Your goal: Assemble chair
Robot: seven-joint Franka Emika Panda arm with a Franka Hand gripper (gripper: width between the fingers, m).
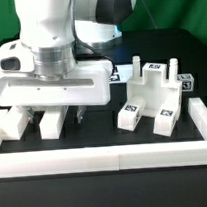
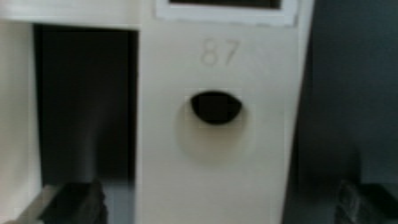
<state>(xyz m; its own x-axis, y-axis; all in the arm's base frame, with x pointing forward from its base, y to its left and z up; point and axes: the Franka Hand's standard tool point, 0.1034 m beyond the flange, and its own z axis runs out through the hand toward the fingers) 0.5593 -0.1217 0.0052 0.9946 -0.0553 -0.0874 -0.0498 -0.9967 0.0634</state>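
Between the wide-spread fingertips (image 2: pixel 75 203) of the gripper (image 2: pixel 217 205) sits a chunky white plastic chair panel with a round hole (image 2: pixel 222 160), not yet pinched. Best to centre over it, come down square and close on its long edges (clear of the hole). Well apart, toward the exterior view's right, white tagged frame pieces (image 1: pixel 154 96) stand inside the long white border wall (image 1: pixel 105 149).

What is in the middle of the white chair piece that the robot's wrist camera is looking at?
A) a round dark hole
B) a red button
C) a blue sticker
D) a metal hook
A: the wrist view shows a round dark hole in the flat face of the white chair piece, near the faint number 87.
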